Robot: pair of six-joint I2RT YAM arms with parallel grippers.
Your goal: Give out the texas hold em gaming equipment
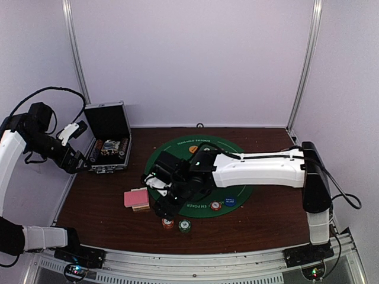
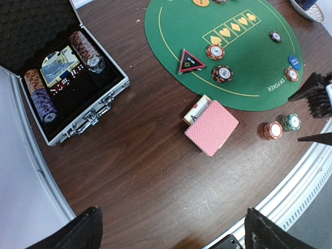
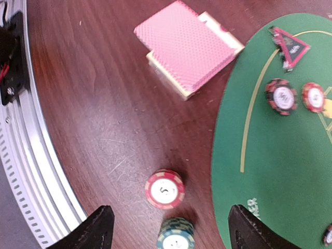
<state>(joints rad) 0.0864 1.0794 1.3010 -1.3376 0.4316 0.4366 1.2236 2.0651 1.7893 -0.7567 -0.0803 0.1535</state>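
Spread wide and empty, your right gripper (image 3: 170, 209) hangs over the green striped poker-chip stack (image 3: 176, 236) and its red-and-white neighbour (image 3: 165, 189) at the near edge of the brown wooden table (image 3: 98, 109), where a low sideways swing could topple them; your left gripper (image 2: 172, 211) is open too.

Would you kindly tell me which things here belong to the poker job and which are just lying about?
Job: pink-backed cards, red chip stack, green chip stack, red triangle, blue disc, silver-edged case.
Lying about: plate.
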